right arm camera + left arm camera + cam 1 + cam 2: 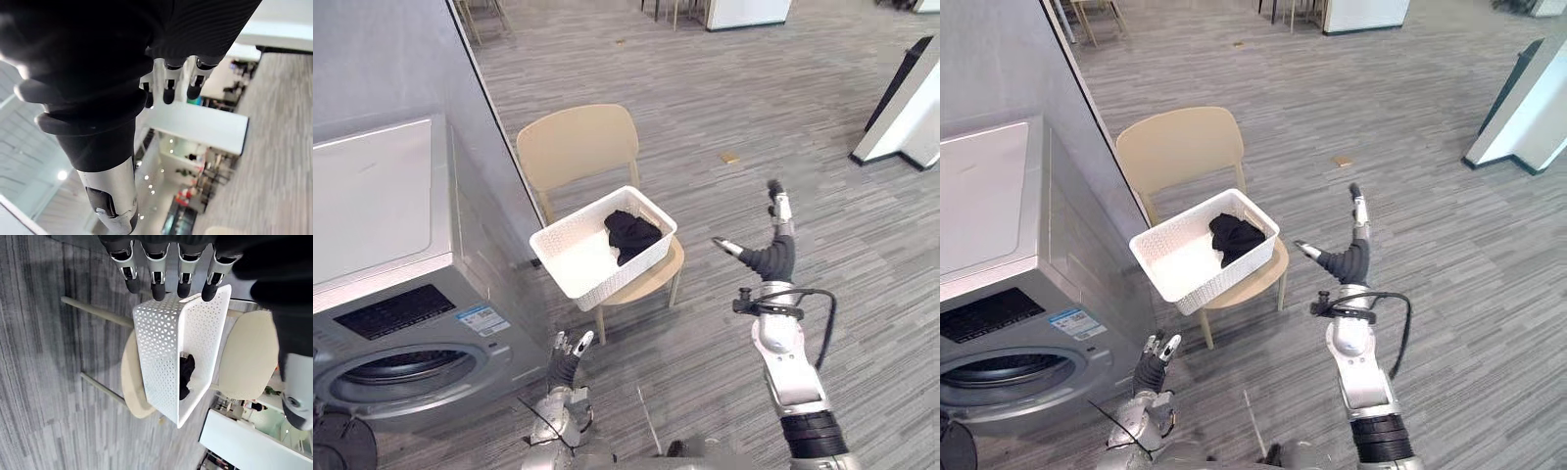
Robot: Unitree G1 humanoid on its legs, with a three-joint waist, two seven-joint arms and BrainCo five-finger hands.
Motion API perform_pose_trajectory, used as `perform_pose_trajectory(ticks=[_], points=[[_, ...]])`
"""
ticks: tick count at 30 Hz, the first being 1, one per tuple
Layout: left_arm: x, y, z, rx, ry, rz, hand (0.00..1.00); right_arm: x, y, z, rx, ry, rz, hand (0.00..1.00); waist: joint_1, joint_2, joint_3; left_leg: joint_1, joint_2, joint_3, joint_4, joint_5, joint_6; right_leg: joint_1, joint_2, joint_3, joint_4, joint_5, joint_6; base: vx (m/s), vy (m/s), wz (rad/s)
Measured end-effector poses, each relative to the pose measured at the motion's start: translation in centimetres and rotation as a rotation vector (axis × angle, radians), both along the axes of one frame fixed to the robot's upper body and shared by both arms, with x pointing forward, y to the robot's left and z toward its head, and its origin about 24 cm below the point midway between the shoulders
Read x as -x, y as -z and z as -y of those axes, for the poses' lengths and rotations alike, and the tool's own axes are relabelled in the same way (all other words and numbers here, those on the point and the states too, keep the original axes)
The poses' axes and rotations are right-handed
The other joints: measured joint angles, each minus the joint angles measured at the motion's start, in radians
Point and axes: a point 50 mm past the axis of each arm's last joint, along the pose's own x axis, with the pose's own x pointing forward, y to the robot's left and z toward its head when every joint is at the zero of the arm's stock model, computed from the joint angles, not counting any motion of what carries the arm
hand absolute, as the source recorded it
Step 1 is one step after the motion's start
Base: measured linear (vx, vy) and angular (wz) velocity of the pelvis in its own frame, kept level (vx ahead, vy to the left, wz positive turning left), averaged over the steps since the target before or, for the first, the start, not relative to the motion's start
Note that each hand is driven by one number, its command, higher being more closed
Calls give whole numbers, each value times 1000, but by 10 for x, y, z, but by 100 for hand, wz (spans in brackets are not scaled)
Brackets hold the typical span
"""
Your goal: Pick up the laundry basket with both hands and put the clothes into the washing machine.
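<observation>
The washing machine [382,196] stood at your left; beside it a tan chair [576,145] carried the white perforated basket [592,279], dark clothes [631,235] bunched at its right end. Your left hand [566,357] hung below the basket and your right hand [771,257] stood raised well to its right, both clear of it, fingers straight and spread.

- The left end of the laundry basket [617,269] is hemmed by the washing machine [382,206];
- its far side is blocked by the chair back [576,145];
- open floor [705,117] is left to its right.
</observation>
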Motion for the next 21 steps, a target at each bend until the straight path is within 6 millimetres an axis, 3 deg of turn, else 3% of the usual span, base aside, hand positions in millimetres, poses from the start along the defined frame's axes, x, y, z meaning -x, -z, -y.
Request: perform_pose_trajectory(ticks=[1,2,4,5,7,8,9,10,11,12,14,15,17,19,20,21], points=[[0,0,-3,-25,5,-4,0,0,-1,-6,14,-39,0,0,3,-4,-2,29,5,-5,-17,0,0,-29,-59,-17,74,-44,-56,207,-82,31],[0,-1,-8,-38,-10,-2,0,-1,-4,-9,25,-65,17,0,3,-4,-6,31,21,-28,-19,0,0,-42,-115,-29,79,-67,-61,193,-104,36],[0,-1,-14,-45,-28,-3,0,-4,-9,-14,36,-99,39,0,3,-3,-6,26,50,-58,-22,3,-6,-64,-161,-4,23,-67,-54,113,-153,39],[3,1,-17,-51,-40,-12,0,-5,-12,-18,44,-127,50,0,4,-5,-7,26,71,-85,-38,16,-29,-80,-177,61,-57,-56,-37,150,-293,52],[2,0,-19,-57,-45,-10,0,-6,-13,-19,49,-146,54,0,3,-14,-12,23,90,-128,-73,38,-68,-77,-181,225,-228,-7,12,157,-373,64],[1,0,-21,-73,-39,-9,0,-5,-14,-18,50,-149,56,0,2,-37,-27,8,88,-167,-96,53,-97,-60,-185,360,-341,84,26,173,-519,75],[2,1,-22,-83,-35,-16,0,-5,-14,-17,57,-150,57,0,2,-61,-38,5,88,-188,-112,64,-124,-48,-191,427,-379,105,84,172,-558,97],[0,5,-21,-94,-29,-35,0,-6,-15,-13,90,-155,54,0,4,-45,-40,7,111,-231,-162,99,-179,-28,-157,445,-392,55,147,140,-647,72],[2,7,-13,-72,-45,-44,0,-9,-19,-12,129,-178,62,0,15,-8,-38,6,157,-247,-208,154,-203,-30,-120,412,-392,49,144,68,-476,56],[5,9,-10,-63,-47,-58,0,-9,-20,-12,149,-187,64,0,16,-6,-37,7,170,-247,-230,187,-203,-30,-108,393,-391,46,146,50,-517,36],[14,15,-7,-53,-67,-90,0,-18,-25,-10,182,-215,68,0,26,9,-45,2,219,-267,-279,315,-234,-27,-61,342,-374,32,118,23,-390,37],[17,16,-9,-55,-76,-96,0,-22,-28,-12,188,-226,73,0,26,9,-45,-8,233,-277,-281,334,-232,-29,-50,326,-369,25,105,-3,-361,58],[18,17,-13,-54,-98,-93,0,-33,-33,-9,238,-225,75,0,20,-5,-50,-103,255,-253,-287,445,-115,-23,-40,212,-390,13,57,-18,-345,116],[17,16,-14,-56,-106,-91,0,-38,-32,-2,281,-218,57,0,19,-14,-49,-144,260,-177,-309,519,-88,-7,-48,152,-433,28,28,-13,-272,117],[23,19,-15,-61,-119,-111,0,-46,-30,0,333,-227,26,0,34,-15,-47,-169,243,-48,-250,476,-83,16,-48,103,-480,47,-2,-10,-183,93],[26,20,-17,-65,-123,-118,0,-48,-29,0,343,-229,16,0,34,-15,-47,-167,235,-12,-240,456,-78,29,-48,88,-496,52,-6,-3,-100,94]])
